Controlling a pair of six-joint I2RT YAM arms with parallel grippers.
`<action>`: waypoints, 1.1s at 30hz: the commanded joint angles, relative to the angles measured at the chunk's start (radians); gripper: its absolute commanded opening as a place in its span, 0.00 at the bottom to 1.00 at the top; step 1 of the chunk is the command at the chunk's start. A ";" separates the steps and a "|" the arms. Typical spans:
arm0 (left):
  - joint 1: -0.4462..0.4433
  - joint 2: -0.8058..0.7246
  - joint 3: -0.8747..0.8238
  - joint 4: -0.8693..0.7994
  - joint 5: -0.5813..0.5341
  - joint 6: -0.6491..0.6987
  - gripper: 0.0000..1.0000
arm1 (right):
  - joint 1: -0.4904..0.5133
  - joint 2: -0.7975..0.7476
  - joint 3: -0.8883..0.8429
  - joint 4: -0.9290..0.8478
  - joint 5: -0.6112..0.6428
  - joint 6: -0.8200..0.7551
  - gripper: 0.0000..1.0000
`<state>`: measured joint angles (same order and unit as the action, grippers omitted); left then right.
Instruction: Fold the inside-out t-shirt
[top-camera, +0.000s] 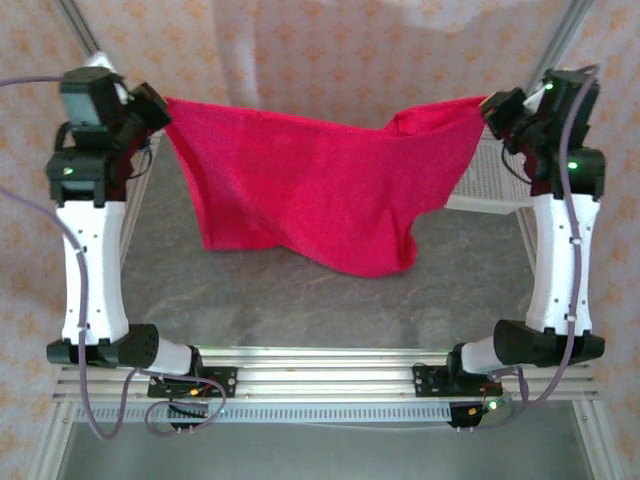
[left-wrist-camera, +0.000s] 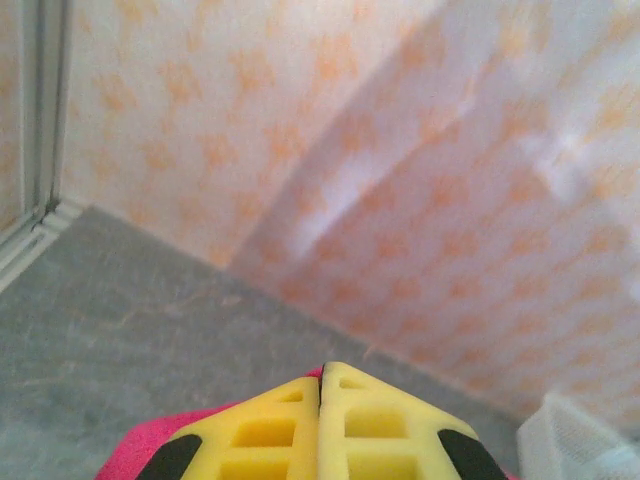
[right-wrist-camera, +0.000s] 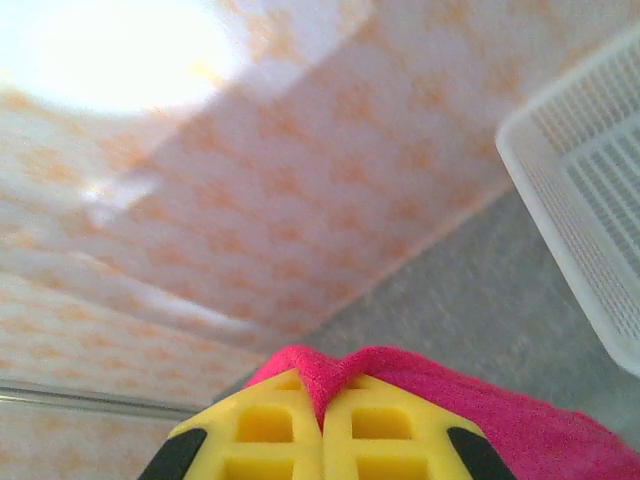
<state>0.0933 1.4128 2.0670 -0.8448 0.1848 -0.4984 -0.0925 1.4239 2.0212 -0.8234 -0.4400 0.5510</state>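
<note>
Aloft, left gripper (top-camera: 158, 110) and right gripper (top-camera: 492, 108) each pinch the red t-shirt (top-camera: 300, 190) (stretched between them)

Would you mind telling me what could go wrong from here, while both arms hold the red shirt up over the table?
1. The left gripper shows just a sliver of the t-shirt at its fingertips, so that corner may slip free.
2. The right gripper holds its corner near the white basket; lowering could drape cloth over its rim.
3. The hem sags unevenly, so it may land creased.
</note>
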 joint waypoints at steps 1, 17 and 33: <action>0.051 -0.057 0.075 0.041 0.063 -0.070 0.00 | -0.008 -0.019 0.140 -0.062 0.023 -0.027 0.00; 0.078 -0.203 0.131 0.058 -0.001 0.029 0.00 | -0.008 -0.157 0.303 -0.099 0.103 -0.091 0.00; 0.073 0.285 -0.117 0.348 0.070 -0.030 0.00 | 0.106 0.513 0.381 0.051 0.076 -0.081 0.00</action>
<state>0.1600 1.6627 1.9221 -0.6094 0.2817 -0.5156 -0.0299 1.8538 2.3077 -0.8097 -0.4026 0.4850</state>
